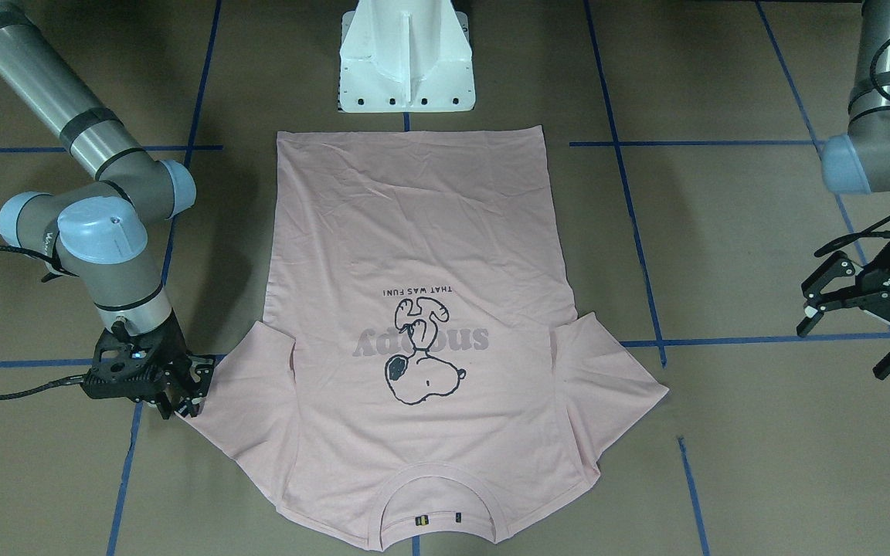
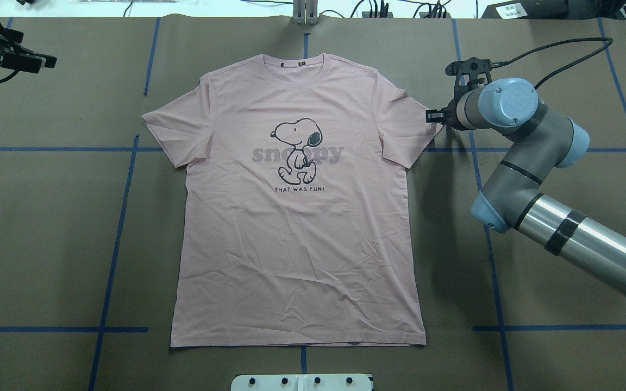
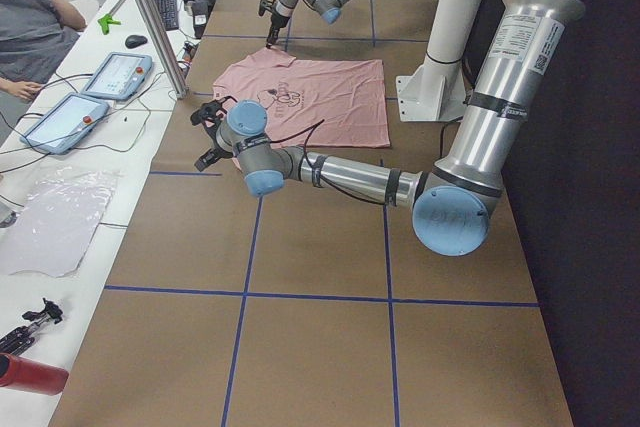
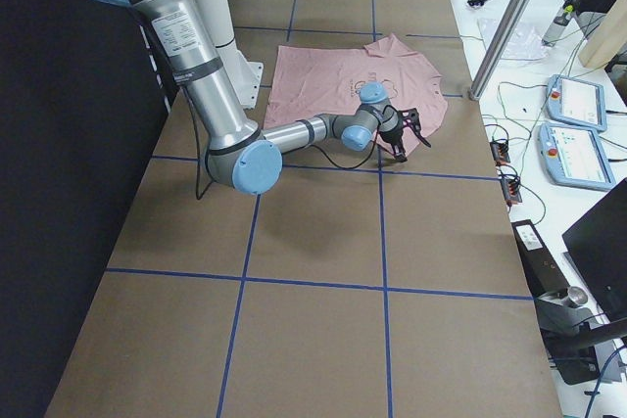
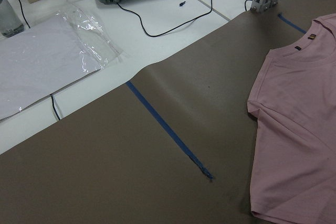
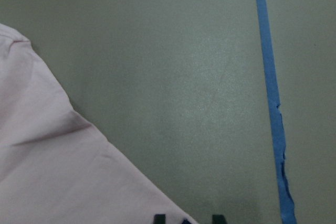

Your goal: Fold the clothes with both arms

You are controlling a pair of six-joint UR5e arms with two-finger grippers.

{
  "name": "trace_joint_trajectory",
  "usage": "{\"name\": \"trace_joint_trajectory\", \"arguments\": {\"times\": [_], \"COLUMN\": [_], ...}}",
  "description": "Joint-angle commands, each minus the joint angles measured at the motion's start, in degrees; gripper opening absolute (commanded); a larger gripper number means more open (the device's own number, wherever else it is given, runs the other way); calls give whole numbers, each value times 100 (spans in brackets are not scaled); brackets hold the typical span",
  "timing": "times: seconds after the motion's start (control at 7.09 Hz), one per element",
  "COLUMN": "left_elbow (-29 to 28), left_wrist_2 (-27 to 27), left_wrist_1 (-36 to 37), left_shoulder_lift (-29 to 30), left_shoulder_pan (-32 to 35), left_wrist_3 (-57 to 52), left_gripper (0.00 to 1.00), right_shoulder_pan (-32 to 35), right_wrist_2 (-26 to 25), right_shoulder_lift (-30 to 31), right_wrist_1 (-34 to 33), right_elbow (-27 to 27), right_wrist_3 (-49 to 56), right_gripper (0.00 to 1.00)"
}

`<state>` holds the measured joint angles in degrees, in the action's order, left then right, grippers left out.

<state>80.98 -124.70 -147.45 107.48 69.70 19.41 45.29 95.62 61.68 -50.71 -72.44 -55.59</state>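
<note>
- While the pale pink T-shirt (image 1: 422, 232) lies flat and face up in the middle of the brown table (image 1: 723, 479), both arms are out at its sides.
- Its cartoon dog print (image 1: 422, 355) shows on top, and its collar (image 1: 433, 494) is on the far side from the white pedestal (image 1: 406, 62).
- Its bottom edge lies just beside that pedestal.
- Both short sleeves are spread out flat.
- Down low, the right gripper (image 1: 186, 394) is at the tip of the sleeve (image 1: 248, 386) on the robot's right side.
- Its two fingers are a little way apart, and the sleeve's corner reaches in between them.
- Up in the air, the left gripper (image 1: 843, 351) is well apart from the shirt, with its fingers spread wide and nothing in them.
- Blue tape lines (image 1: 630, 232) cross the table.
</note>
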Motion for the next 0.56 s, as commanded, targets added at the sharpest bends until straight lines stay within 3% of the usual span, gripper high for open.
{"name": "trace_joint_trajectory", "arguments": {"times": [0.0, 0.14, 0.42], "left_elbow": [6, 6, 41], "left_wrist_2": [-2, -2, -2], "left_wrist_1": [-3, -3, -20], "left_shoulder_lift": [-16, -25, -51], "left_shoulder_pan": [0, 0, 9], "left_wrist_3": [-8, -17, 1], "left_gripper": [100, 100, 100], "right_shoulder_pan": [-11, -11, -28], "right_wrist_2": [0, 0, -78], "right_shoulder_lift": [-16, -42, -505], "right_wrist_1": [-17, -157, -2203], "right_elbow": [-7, -155, -1162], "right_wrist_3": [4, -5, -222], "right_gripper": [0, 0, 0]}}
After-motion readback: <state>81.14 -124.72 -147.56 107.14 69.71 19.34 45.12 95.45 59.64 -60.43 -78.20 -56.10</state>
